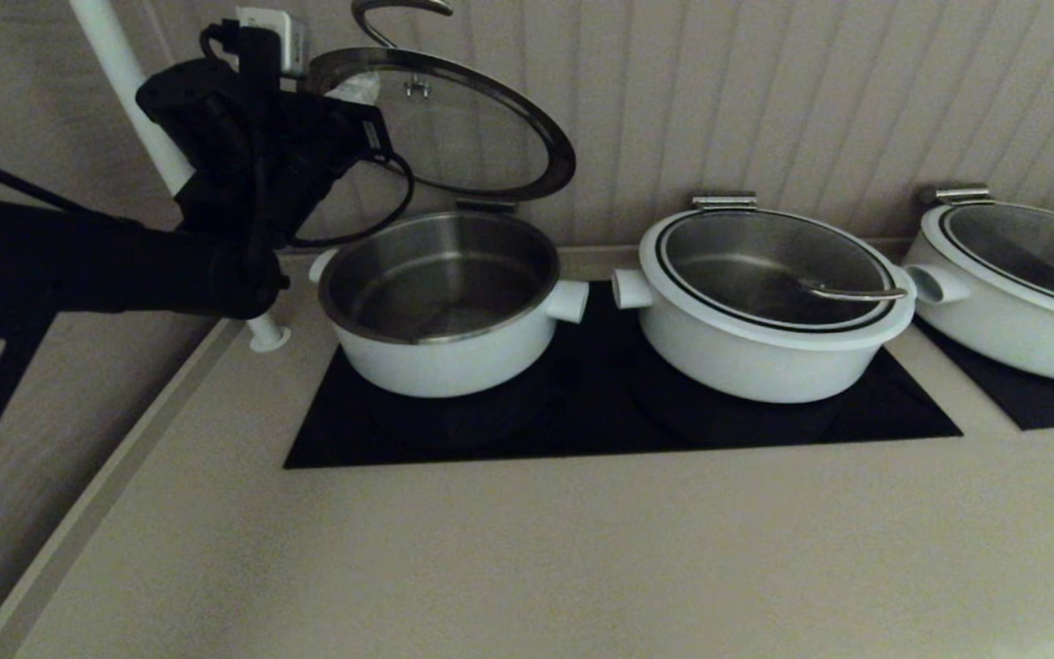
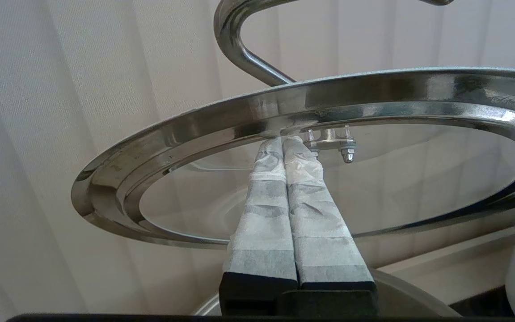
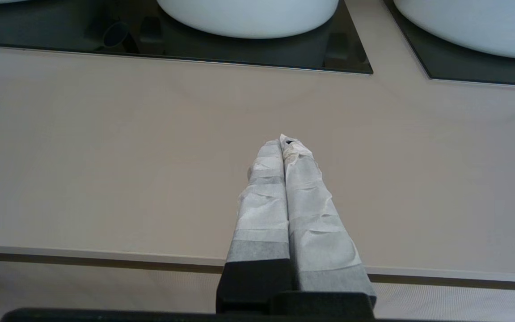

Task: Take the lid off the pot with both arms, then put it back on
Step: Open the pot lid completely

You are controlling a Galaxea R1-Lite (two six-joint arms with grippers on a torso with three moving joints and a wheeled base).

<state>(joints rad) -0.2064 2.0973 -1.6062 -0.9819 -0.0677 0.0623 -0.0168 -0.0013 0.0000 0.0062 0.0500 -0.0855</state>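
Left gripper (image 2: 284,145) closed under raised lid (image 1: 454,128) | pot (image 1: 440,302) open

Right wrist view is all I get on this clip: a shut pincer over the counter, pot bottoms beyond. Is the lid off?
Observer: Yes, the lid stands tilted up above the open pot.
Operator: What is supporting it?
Observer: Its hinge at the back of the pot; the left pincer is shut, with its tips near the lid's underside.
Operator: And the neighbouring pot?
Observer: The middle pot has its lid on.
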